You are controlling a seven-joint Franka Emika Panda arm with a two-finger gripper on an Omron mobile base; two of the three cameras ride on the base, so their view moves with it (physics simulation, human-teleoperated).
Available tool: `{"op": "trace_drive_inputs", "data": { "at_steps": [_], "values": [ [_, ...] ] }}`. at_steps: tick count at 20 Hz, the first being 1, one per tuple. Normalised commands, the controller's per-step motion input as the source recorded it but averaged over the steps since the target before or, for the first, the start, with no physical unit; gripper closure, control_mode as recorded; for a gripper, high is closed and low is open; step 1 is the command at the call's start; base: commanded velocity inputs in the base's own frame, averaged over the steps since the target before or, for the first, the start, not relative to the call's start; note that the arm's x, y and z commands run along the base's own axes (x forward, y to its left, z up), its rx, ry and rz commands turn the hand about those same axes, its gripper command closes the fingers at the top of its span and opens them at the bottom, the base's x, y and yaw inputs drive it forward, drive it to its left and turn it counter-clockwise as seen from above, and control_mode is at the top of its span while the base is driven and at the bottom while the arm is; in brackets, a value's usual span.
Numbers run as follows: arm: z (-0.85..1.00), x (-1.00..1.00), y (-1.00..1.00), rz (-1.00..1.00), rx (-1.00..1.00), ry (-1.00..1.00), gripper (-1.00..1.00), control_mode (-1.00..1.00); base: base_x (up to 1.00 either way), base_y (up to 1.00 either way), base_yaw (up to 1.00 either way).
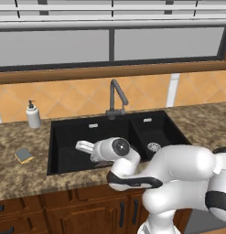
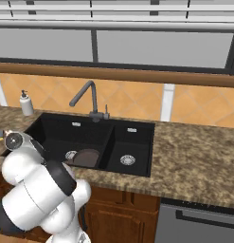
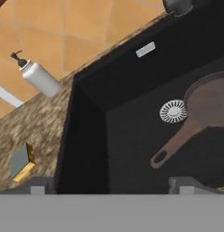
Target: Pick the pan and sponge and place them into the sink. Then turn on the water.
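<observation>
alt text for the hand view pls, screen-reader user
A dark brown pan lies in the large basin of the black sink, handle slanting down to the left just below the silver drain beside it. On the speckled counter outside the basin sit a yellow and grey-blue sponge and a white soap dispenser.

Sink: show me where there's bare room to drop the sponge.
The large basin of the sink has bare floor on its left half, between the left wall and the drain. The right half is crowded: the pan lies there, its handle reaching toward the front. The small basin is bare around its drain.
</observation>
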Motion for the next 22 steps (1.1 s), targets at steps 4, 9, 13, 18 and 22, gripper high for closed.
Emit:
{"op": "trace_drive_inputs", "data": {
  "at_steps": [4,9,13,18,22],
  "values": [
    [1.0,-0.4,0.33,0.03,-0.14,-0.02,-1.0,-1.0,0.0,0.0,0.0],
    [0.87,-0.48,0.3,0.11,-0.21,0.0,-1.0,-1.0,0.0,0.0,0.0],
    [0.13,-0.35,0.36,0.24,-0.17,0.0,-1.0,-1.0,0.0,0.0,0.0],
    [-0.1,-0.15,0.31,0.34,-0.08,-0.07,-1.0,-1.0,0.0,0.0,0.0],
    [-0.02,0.0,0.41,0.26,-0.09,-0.01,-1.0,-1.0,0.0,0.0,0.0]
  ]
}}
